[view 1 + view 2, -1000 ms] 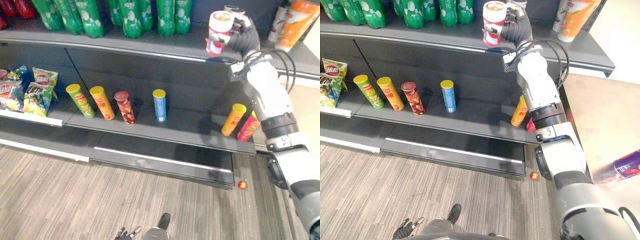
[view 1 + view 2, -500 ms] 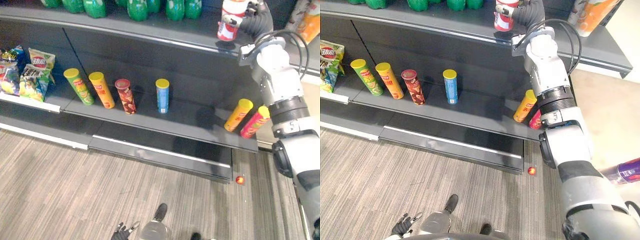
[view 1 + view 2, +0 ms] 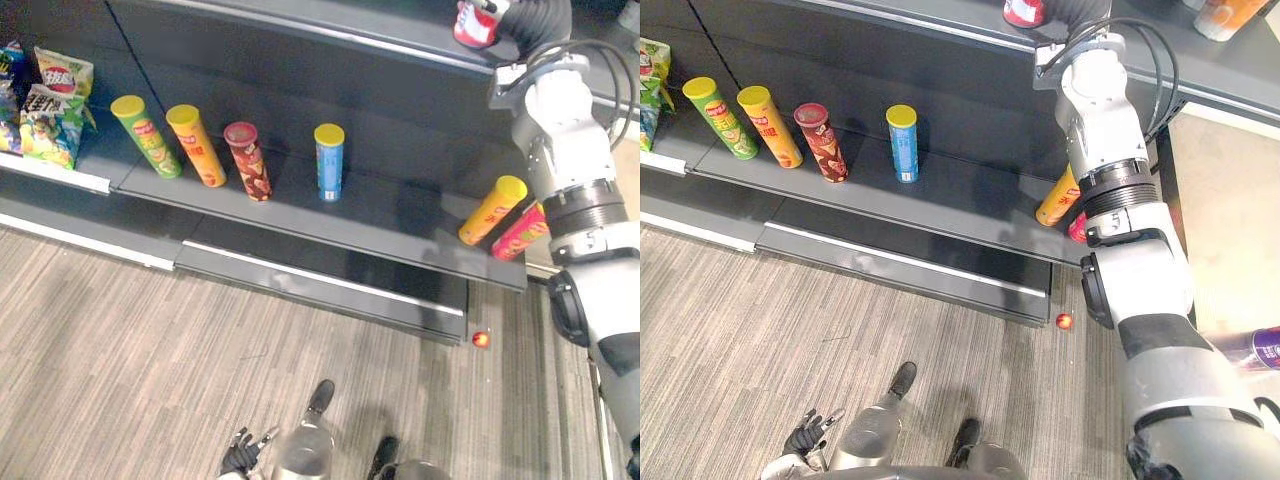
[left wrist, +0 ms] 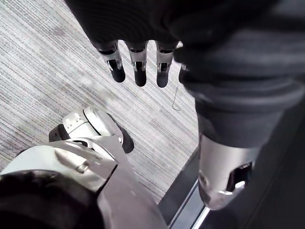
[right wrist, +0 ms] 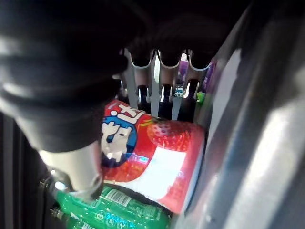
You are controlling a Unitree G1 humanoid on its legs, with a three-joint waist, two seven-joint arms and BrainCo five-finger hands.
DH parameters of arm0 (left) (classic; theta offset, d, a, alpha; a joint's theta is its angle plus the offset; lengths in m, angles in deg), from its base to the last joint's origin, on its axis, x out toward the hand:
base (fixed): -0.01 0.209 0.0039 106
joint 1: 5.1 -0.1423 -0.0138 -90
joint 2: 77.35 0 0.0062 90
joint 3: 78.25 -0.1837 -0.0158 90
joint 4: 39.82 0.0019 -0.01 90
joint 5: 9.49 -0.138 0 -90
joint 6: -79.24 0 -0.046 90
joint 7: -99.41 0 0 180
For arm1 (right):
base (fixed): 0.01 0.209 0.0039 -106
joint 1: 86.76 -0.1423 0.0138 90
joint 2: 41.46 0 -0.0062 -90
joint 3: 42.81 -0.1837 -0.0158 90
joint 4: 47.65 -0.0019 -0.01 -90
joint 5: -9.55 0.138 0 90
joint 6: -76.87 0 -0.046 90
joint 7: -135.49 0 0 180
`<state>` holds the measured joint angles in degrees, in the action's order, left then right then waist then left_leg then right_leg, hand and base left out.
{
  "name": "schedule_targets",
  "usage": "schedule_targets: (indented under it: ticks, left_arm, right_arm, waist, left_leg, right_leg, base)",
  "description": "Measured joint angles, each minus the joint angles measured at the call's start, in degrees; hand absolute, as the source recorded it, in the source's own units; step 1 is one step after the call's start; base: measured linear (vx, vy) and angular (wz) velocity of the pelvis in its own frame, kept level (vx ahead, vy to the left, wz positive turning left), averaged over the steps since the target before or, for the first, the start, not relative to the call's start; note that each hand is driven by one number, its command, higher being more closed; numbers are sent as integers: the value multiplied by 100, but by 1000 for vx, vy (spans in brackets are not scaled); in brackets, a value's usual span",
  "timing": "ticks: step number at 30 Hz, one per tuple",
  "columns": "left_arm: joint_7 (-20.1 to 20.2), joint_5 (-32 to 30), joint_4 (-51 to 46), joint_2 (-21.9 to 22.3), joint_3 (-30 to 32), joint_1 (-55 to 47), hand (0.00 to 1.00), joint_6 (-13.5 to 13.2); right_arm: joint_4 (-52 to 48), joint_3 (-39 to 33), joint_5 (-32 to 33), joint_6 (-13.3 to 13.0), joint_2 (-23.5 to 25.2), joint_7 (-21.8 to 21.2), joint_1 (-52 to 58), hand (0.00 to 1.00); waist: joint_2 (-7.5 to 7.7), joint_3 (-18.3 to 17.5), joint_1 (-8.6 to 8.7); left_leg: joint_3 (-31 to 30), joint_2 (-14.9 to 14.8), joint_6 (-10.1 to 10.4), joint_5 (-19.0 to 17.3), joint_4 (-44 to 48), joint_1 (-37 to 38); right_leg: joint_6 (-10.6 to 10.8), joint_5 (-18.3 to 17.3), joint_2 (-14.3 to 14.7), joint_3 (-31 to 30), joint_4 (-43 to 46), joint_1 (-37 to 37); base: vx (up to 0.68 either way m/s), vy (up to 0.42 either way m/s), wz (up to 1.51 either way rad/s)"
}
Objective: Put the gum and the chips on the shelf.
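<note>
Though close beside green bottles [image 5: 119, 212], red gum tub [image 5: 152, 157] within curled right robot hand [image 5: 164, 93] at upper shelf [image 3: 360, 25].

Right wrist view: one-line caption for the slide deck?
Right hand grips the red-and-white gum canister between thumb and fingers, green bottles close beside it.

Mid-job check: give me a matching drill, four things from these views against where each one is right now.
Things:
1. gum tub
2. blue can
3. red ball
4. chip bags

Places:
A. on the floor
B. far left of the shelving
C. gripped in the right hand at the top shelf
D. upright on the middle shelf

Pairs: 1-C, 2-D, 3-A, 4-B
</note>
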<state>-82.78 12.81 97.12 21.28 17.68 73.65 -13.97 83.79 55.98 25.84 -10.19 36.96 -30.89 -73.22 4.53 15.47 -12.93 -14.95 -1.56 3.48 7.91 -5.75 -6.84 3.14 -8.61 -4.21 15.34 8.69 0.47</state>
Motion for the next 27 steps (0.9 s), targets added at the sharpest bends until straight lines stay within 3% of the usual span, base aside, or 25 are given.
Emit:
schedule_targets:
  ticks: [21, 27]
  left_arm:
    - [-4, -7, 0, -40, -76, 29, 0, -6]
    - [-17, -11, 7, -131, -159, 26, 0, 0]
  right_arm:
    - [232, 72, 2, -200, -73, -31, -71, 0]
    - [259, 66, -62, -284, -75, 483, -71, 0]
  waist:
    - [77, 80, 7]
    - [79, 77, 86]
  left_leg:
    - [137, -15, -25, -3, 0, 72]
    - [186, -26, 5, 16, 5, 127]
  right_leg:
    - [1, -32, -15, -118, 82, 22]
    - [11, -19, 1, -187, 37, -18]
  base:
    - [4, 1, -1]
    - [16, 1, -5]
